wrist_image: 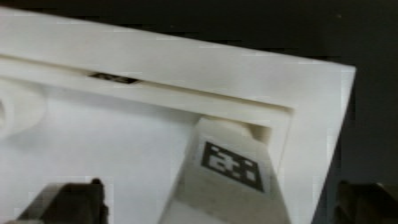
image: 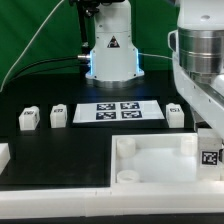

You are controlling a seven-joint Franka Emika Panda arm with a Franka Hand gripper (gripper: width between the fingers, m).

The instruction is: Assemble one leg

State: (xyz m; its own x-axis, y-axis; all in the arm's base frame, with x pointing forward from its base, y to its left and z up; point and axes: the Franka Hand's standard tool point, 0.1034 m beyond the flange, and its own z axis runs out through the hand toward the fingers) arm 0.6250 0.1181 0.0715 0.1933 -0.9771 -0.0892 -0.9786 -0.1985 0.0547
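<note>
The tray [image: 150,160] lies at the front of the counter [image: 60,135], toward the exterior view's right; behind it, mid-counter, sits the marker board [image: 117,111]; two legs [image: 28,119] [image: 58,115] stand side by side, apart, off to the board's left in the exterior view; a third leg [image: 174,115] stands just beside the board's right end; the robot base [image: 112,55] rises behind the board; at the tray's right corner a fourth leg [wrist_image: 228,165] stands inside the tray wall, close against the rim [wrist_image: 267,100], with the gripper [wrist_image: 205,205] straddling it.
</note>
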